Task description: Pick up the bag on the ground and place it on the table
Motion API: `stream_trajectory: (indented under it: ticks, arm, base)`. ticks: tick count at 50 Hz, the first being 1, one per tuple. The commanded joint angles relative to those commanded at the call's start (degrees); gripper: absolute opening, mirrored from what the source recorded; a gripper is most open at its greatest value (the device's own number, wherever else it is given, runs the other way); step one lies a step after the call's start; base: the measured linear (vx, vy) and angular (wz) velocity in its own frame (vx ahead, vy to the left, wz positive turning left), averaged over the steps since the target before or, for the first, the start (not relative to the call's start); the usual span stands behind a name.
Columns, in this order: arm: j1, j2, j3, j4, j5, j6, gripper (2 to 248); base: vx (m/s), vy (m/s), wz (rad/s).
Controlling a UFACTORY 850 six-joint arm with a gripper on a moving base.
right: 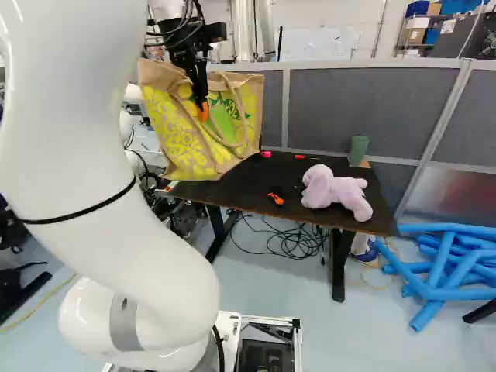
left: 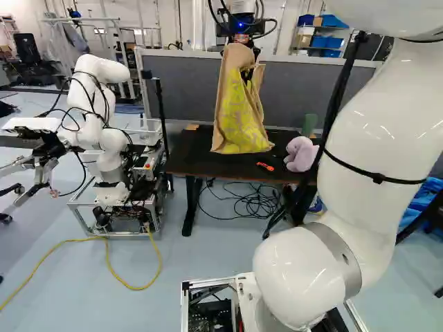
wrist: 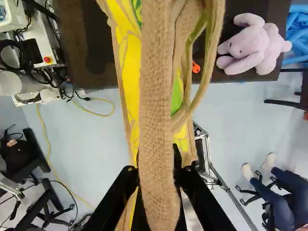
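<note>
Nearest, the white arm (right: 101, 147) fills the left of the right base view and the right side of the left base view. Beyond it, the gripper (right: 203, 113) is clamped on the bag (left: 239, 114), with the tan cloth pinched between its two fingers in the wrist view. The bag hangs upright at the upper middle of the left base view and the upper left of the right one, off the floor, so the pick-up is done. In both base views its lower edge shows against the dark surface (right: 248, 182); whether it touches, or hangs just short of the front edge, I cannot tell.

What seems left is to bring it fully over the surface if needed, lower it until it stands, and let go. Right of it in the right base view lie an orange tool (right: 275, 200) and a plush toy (right: 337, 192), with a green cup (right: 359, 149) farther back; these probably want keeping clear of. Behind everything runs a grey partition (right: 364, 108).
</note>
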Motion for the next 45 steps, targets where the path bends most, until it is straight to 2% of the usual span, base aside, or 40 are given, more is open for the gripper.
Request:
stream_trajectory:
  ticks: [10, 19, 45]
  arm:
    - [0.00, 0.00, 0.00, 0.00, 0.00, 0.00, 35]
    - [0.00, 0.00, 0.00, 0.00, 0.00, 0.00, 35]
    - [0.00, 0.00, 0.00, 0.00, 0.00, 0.00, 35]
  base:
    - [0.088, 0.073, -0.189]
    - [0.080, 0.067, -0.017]
    - [0.068, 0.018, -0.005]
